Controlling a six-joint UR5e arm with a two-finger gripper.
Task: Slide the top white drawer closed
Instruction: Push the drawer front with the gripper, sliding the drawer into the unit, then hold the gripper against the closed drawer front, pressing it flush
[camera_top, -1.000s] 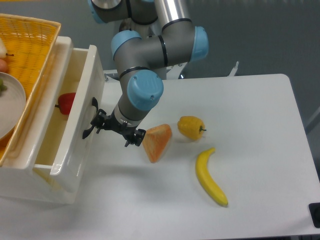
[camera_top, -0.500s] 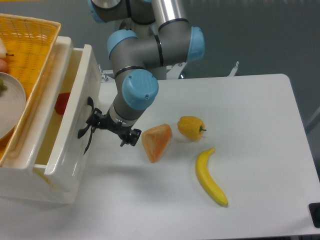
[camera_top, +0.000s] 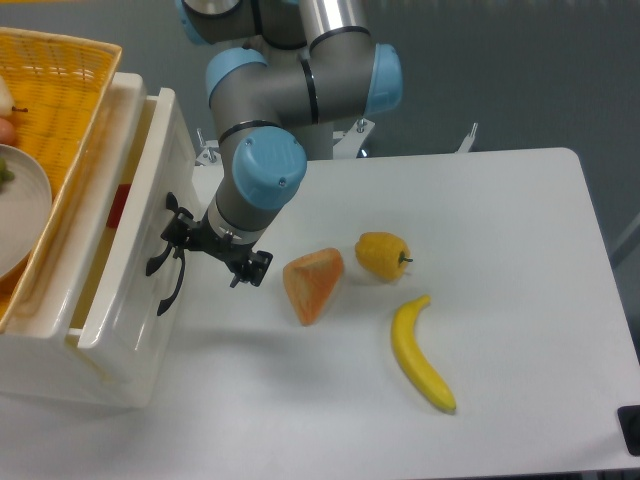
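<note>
Tool (camera_top: 212, 245) pressed against the front panel beside the black handle (camera_top: 165, 265), fingers spread, gripping nothing. Top white drawer (camera_top: 130, 250) at 9 o'clock of the worktop (camera_top: 500, 250), partly open.

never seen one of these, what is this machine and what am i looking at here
This is a robot arm made of grey tubes with blue caps at its joints, seen by one fixed camera that looks down on a white table. At its tip is a small black two-finger gripper. It holds nothing; it is pressed against the front of the top white drawer, beside the curved black handle, as if pushing it shut. The drawer is partly open, and something red lies inside. On top of the cabinet sits a yellow wicker basket with a white plate. On the table lie an orange wedge, a yellow pepper and a banana.
</note>
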